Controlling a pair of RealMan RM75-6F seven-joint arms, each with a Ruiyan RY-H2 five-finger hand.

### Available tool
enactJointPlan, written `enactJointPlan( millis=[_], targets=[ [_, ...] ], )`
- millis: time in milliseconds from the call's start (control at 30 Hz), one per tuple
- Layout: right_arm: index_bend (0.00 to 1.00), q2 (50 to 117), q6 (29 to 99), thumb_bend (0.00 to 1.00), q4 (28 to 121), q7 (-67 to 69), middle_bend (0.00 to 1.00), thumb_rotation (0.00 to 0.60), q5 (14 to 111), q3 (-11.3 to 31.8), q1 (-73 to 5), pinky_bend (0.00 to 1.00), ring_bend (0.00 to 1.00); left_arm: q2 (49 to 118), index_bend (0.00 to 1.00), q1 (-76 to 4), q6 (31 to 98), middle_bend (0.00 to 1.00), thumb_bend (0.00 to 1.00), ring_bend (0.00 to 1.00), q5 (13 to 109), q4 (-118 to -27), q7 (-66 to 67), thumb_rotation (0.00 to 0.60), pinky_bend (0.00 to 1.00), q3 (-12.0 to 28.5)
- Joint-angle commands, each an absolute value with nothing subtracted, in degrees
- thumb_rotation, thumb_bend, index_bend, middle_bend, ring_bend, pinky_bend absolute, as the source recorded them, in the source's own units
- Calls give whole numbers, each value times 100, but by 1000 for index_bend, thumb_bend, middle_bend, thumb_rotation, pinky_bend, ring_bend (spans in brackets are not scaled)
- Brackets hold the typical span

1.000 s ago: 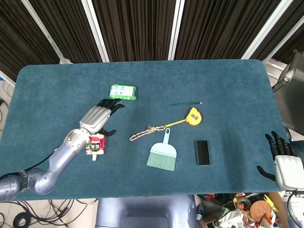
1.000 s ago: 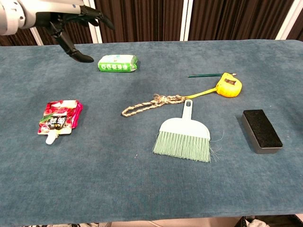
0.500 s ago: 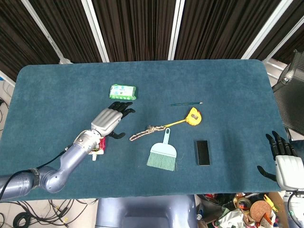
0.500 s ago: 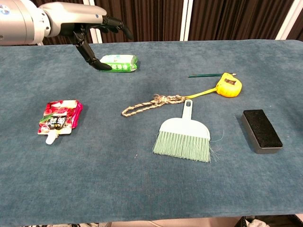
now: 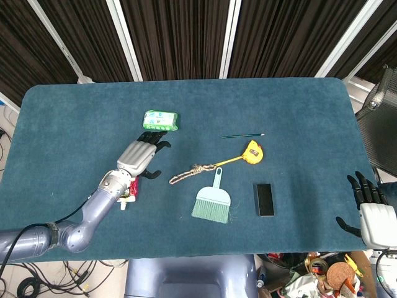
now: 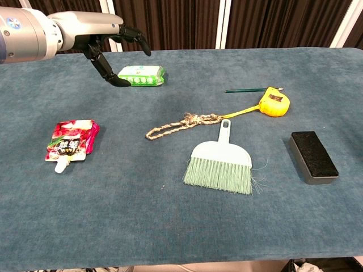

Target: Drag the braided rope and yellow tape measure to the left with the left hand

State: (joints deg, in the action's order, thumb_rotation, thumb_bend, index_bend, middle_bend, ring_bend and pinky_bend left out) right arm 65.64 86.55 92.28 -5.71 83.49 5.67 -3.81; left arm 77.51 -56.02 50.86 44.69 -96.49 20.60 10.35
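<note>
Left hand (image 5: 141, 156) raised above the blue-carpeted table (image 5: 74, 118), fingers spread, holding nothing, hovering between the green wipes pack (image 5: 160, 120) and the red drink pouch (image 6: 70, 143), well left of the rope. Right hand (image 5: 371, 208) above the table's right edge, fingers apart, empty.

Down the sizes: mint dustpan brush (image 6: 222, 161) near the front, handle tip just beside the rope's knot; black eraser block (image 6: 313, 156) to its right; braided rope (image 6: 182, 124) lying slack mid-table, running up and right from a loop to a knot; yellow tape measure (image 6: 274, 102) right of that knot, its yellow blade pulled out and reaching toward the rope, whether tied on cannot be told; thin green pencil (image 6: 244, 90) just behind the tape measure's case
</note>
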Motion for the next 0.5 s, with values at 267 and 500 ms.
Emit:
enactJointPlan(
  millis=[267,500],
  targets=[
    [76,6547,8650,71,9236,-552,0,600,8337,568,-374,161,81,8072,288,-5586,5108,9,313,0,3227,-9307,2577,600,0,647],
    [76,6547,8636,71,9239,-554,0,600,8315,572,-374,161,81,8471,332,-5495,5109,12,312,0,3071,-9042,2393,600,0,661]
  ],
)
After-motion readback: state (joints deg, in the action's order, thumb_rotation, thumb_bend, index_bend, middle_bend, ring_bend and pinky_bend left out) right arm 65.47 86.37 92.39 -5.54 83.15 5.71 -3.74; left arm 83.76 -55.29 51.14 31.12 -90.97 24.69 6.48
